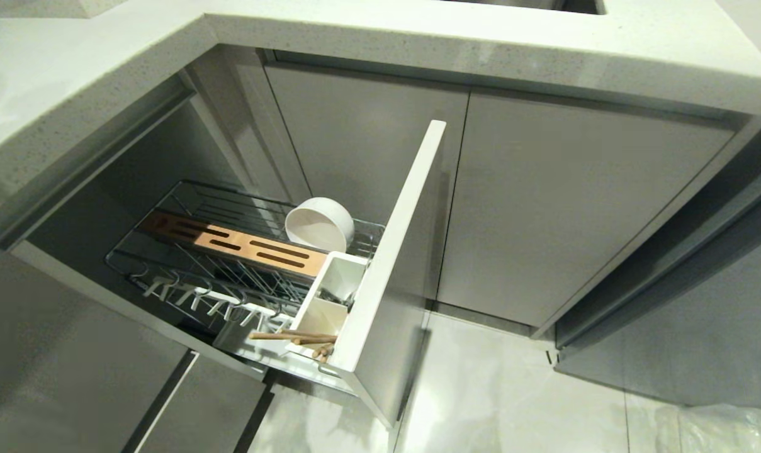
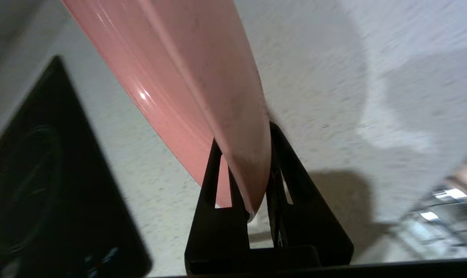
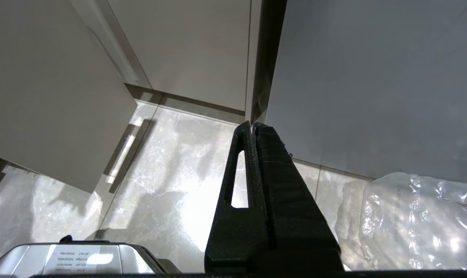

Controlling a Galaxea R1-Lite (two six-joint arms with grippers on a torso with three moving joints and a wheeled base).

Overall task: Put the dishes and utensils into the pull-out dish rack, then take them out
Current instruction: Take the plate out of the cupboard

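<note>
My left jaws are closed tight on the rim of the pink plate. I pinch it by the edge so the plate stands on its side. I think that helps, because a plate on its side can slide down between the wires of the rack. Under the plate I see the speckled white worktop, so I judge the plate is not at the rack yet. A flat black thing lies on the worktop just beside it.

My right jaws are pressed shut and hold nothing. They hang over the pale floor, near a crinkly clear bag. That arm just waits.

The pull-out dish rack is pulled out of the cabinet, so I can reach in from above. The cream-white bowl leans on its side at the back of the rack, next to the wooden strip. The chopsticks lie across the white caddy near the front panel. I cannot pick out the spoon for sure.

The plate looks like the next thing to go in.
</note>
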